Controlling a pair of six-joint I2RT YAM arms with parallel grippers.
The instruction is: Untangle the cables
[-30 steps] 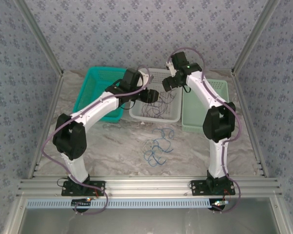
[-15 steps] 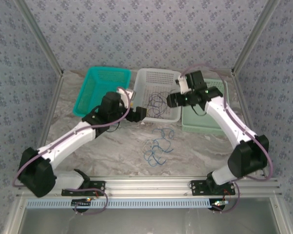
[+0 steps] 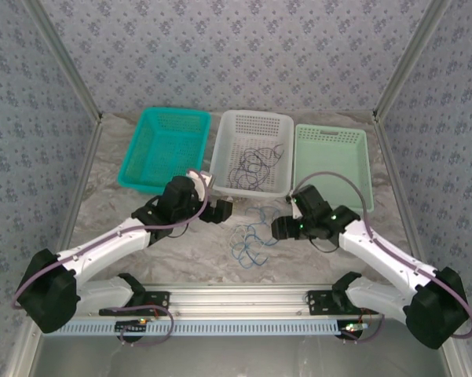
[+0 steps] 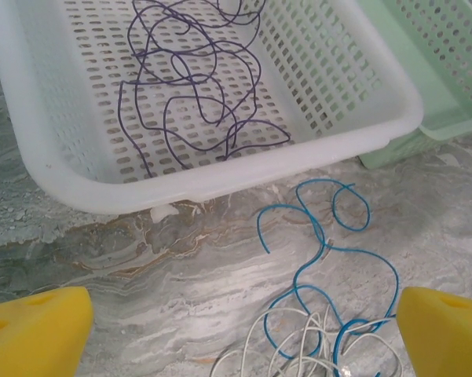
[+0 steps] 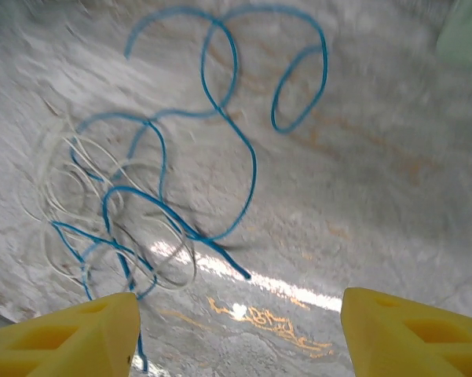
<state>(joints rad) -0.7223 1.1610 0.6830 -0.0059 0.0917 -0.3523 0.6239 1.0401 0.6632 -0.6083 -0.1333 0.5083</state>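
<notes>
A tangle of blue cables (image 3: pixel 254 236) and pale whitish cables (image 4: pixel 298 342) lies on the marble table in front of the white basket (image 3: pixel 225 177). Dark purple cables (image 3: pixel 254 165) lie looped inside that basket. My left gripper (image 3: pixel 222 210) hovers just left of the tangle, open, its yellow fingers (image 4: pixel 39 326) wide apart with nothing between them. My right gripper (image 3: pixel 276 228) sits just right of the tangle, open too; its yellow fingertips (image 5: pixel 71 338) frame the blue cables (image 5: pixel 212 118) and whitish loops (image 5: pixel 71 181), touching neither.
A teal basket (image 3: pixel 141 177) stands at the back left and a pale green basket (image 3: pixel 361 169) at the back right, both flanking the white one. An aluminium rail (image 3: pixel 236 298) runs along the near edge. Patterned walls close in the sides.
Both arms have swung down from over the baskets toward the table. The grippers now flank the blue and white tangle. The cables have not moved.
</notes>
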